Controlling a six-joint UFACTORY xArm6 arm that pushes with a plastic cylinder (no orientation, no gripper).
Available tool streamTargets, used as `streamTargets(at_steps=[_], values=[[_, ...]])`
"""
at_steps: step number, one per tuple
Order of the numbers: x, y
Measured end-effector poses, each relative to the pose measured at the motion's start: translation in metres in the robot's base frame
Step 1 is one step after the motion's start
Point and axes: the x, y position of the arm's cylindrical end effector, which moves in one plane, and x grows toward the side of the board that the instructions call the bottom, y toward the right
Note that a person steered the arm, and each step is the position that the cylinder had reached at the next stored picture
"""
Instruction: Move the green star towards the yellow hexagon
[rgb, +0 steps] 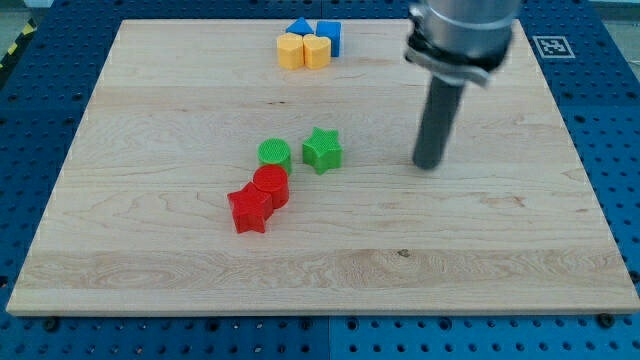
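Note:
The green star (322, 150) lies near the middle of the wooden board. The yellow hexagon (290, 50) sits at the view's top, in a cluster near the board's top edge. My tip (429, 165) rests on the board to the right of the green star, about a hundred pixels away and a little lower in the view. It touches no block.
A green cylinder (275, 154) stands just left of the star, with a red cylinder (270, 185) and a red star (249, 210) below it. A yellow heart-like block (316, 51), a blue triangle (298, 29) and a blue cube (329, 36) crowd the hexagon.

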Motion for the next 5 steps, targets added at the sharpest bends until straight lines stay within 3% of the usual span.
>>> streamTargets(at_steps=[1,2,3,5], values=[[0.075,-0.022],[0.086,-0.062],[0.044,-0.109],[-0.024,-0.125]])
